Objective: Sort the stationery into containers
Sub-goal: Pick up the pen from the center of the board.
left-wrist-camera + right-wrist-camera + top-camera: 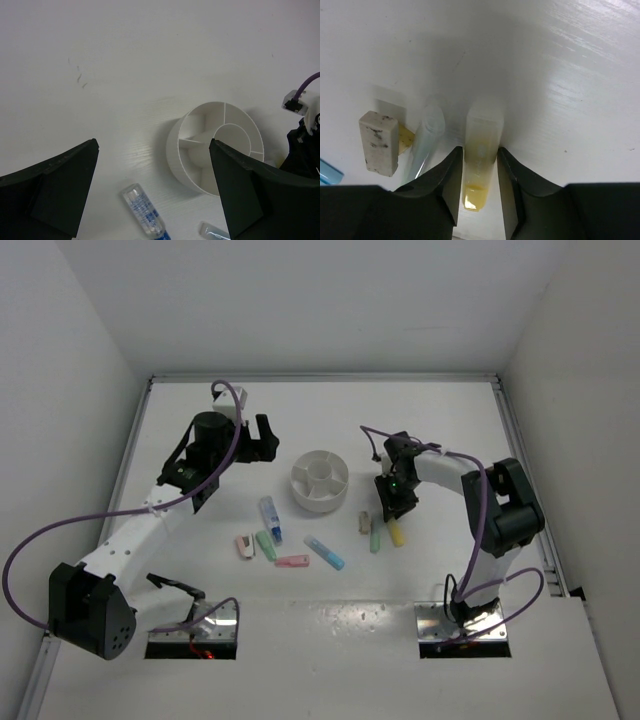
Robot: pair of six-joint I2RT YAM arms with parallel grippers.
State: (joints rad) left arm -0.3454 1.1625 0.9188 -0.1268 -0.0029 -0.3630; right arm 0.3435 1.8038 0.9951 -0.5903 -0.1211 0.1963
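As seen from above, broad white bench [450, 430] carrying everything, with both arms reaching in from its near edge.

Near the middle, round white tub [320, 480] with centre cup and radial dividers. Nothing showing in the compartments. Set within reach of both sides, presumably for drops from either.

Just left of tub, left end effector [154, 145] hanging with fingers spread as wide as possible, gripping nothing. Probably parked out of the way of the working side.

Just right of tub and a little nearer, right end effector [480, 150] down low. Fingers [447, 185] narrowed against both long sides of yellow marker [482, 132], lined up with its length, likely for a square hold on its straight flanks. Apparently not yet lifted.

Beside that marker, on the tub side, pale green marker [427, 135], then speckled beige eraser [379, 142].

Nearer than tub and slightly left, loosely scattered: white-blue tube [270, 519], blue marker [325, 552], pink piece [292, 561], green piece [266, 545], pink-white piece [245, 545].

Hard to make out:
- Near end of yellow marker sunk between the fingers.
- Contact with bench beneath it impossible to judge.
- Part of tub hidden behind a finger in left wrist view.
- Blue marker cut off at frame edge in both wrist views.
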